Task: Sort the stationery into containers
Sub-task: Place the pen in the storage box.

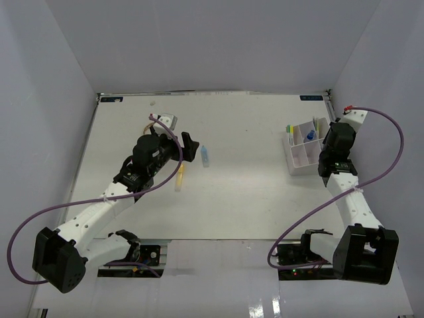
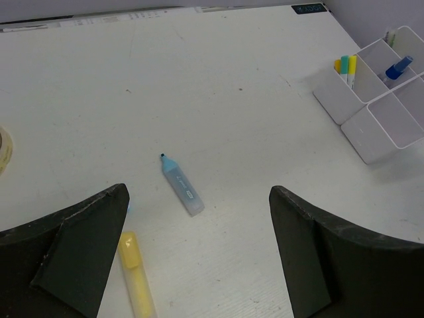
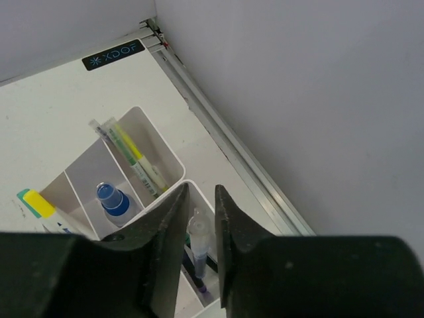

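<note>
The white divided organizer [image 1: 296,158] stands at the far right of the table. My right gripper [image 3: 201,189] hangs over its corner compartment, jaws a narrow gap apart. A clear-capped pen [image 3: 199,233] stands below between them, with a sliver of space on its right side. Other compartments hold a blue bottle [image 3: 114,199], thin yellow-green pens [image 3: 136,162] and yellow and teal capped markers [image 2: 346,66]. My left gripper [image 2: 199,192] is wide open and empty above the table. A light-blue marker [image 2: 181,185] lies just ahead of it, and a yellow highlighter [image 2: 136,275] lies by its left finger.
A tape roll [image 2: 2,149] shows at the left edge of the left wrist view. A small grey-white item [image 1: 165,120] lies at the far left of the table, behind the left arm. The enclosure wall [image 3: 298,99] and the table's metal edge rail [image 3: 225,142] run close beside the organizer.
</note>
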